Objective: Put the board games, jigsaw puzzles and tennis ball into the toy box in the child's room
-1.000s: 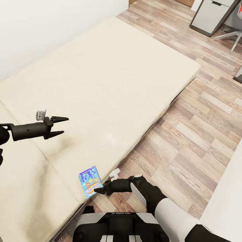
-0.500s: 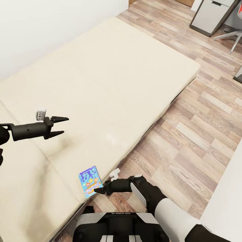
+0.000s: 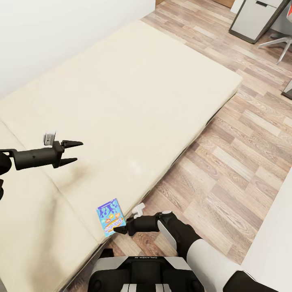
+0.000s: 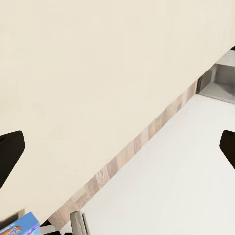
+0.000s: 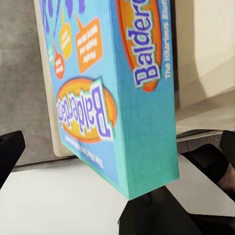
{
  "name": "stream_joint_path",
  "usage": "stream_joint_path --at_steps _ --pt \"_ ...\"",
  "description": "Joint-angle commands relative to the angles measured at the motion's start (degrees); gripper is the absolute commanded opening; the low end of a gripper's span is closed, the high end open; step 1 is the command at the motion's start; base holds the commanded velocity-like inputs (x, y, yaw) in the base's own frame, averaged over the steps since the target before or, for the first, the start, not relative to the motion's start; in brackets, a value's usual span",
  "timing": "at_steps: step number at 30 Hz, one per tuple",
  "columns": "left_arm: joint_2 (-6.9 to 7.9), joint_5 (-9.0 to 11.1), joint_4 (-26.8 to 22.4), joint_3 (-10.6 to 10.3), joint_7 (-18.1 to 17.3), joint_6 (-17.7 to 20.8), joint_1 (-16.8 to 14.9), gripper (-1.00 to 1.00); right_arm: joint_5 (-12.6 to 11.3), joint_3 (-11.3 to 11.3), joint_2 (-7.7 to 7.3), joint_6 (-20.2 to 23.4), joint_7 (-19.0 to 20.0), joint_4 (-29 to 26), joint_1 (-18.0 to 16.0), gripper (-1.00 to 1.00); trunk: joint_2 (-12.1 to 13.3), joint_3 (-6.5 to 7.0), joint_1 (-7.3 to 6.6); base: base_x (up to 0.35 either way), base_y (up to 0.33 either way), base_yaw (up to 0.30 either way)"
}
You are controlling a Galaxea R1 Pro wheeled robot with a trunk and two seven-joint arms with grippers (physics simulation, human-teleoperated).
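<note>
A small blue cartoon-printed board game [image 3: 110, 217] lies at the near edge of the cream bed [image 3: 121, 101], its corner slightly over the side. My right gripper [image 3: 118, 230] is low beside the bed with its tip at the game's lower right corner. In the right wrist view the game [image 5: 112, 98] looms close, tilted between the dark fingertips [image 5: 10, 152], which stand wide apart: the gripper is open. My left gripper [image 3: 72, 152] hovers open over the bed's left part, holding nothing. A corner of the game [image 4: 19, 227] appears in the left wrist view.
Wood-plank floor [image 3: 227, 162] runs along the bed's right side. A grey-white drawer unit [image 3: 253, 20] and chair legs [image 3: 280, 44] stand at the far right. A white wall [image 3: 48, 32] borders the bed's far side. A pale surface [image 3: 275, 243] fills the near right corner.
The blue game has shifted very slightly up and to the right at the bed's edge. The view has moved a touch. Both arms hold nearly the same pose.
</note>
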Motion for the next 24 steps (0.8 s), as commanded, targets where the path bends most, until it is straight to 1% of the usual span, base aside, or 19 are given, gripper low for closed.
stream_joint_path --at_steps 1,24 --pt "0.00 0.56 -0.03 0.05 0.60 0.11 -0.02 1.00 -0.55 0.09 0.00 0.51 -0.03 0.00 -0.04 1.00 -0.02 -0.02 0.00 -0.002 0.001 0.000" --pt "-0.04 0.56 -0.03 0.06 0.60 0.11 -0.02 1.00 -0.87 0.05 0.00 0.58 -0.11 0.00 -0.04 1.00 -0.02 -0.02 0.00 0.000 0.000 0.000"
